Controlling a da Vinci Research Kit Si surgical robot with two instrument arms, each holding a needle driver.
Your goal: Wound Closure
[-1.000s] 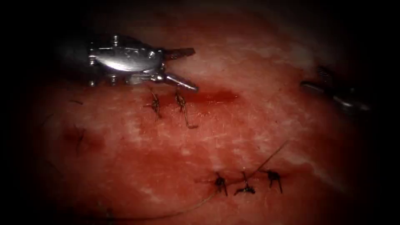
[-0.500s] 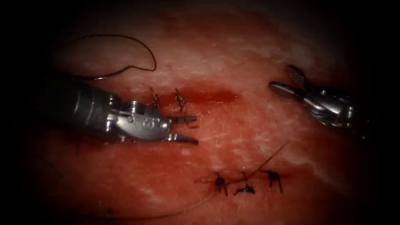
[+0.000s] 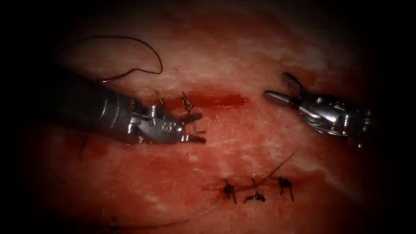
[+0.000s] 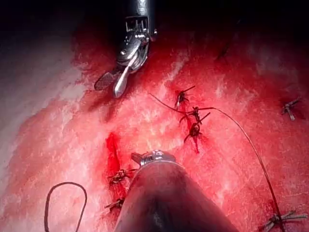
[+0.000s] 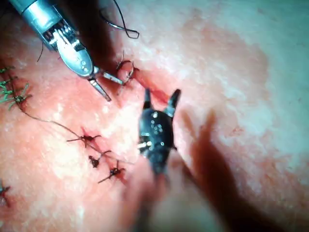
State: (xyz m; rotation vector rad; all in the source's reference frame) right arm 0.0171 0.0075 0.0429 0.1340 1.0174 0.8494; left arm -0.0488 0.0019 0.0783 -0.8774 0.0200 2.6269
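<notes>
Tissue (image 3: 260, 143) with a partly stitched cut (image 3: 216, 101), red fluid (image 3: 225, 101) pooled at its unstitched right end. Left tool (image 3: 196, 128) spread, empty, just below two knotted stitches (image 3: 173, 104); right tool (image 3: 281, 89) spread, empty, right of the cut. Needle partly hidden behind the left tool; loose thread (image 3: 143, 54) looped near the tissue's upper left edge.

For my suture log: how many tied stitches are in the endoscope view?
5. Two stitches cross the upper cut beside the left claw; three lie in a row lower down. The left shaft may hide more. That claw and the right claw are open, empty.

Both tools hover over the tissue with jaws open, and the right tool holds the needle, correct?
Not quite: the right tool holds nothing, as the endoscope view shows. Both tools, the left tool included, do have open jaws over the tissue.
</notes>
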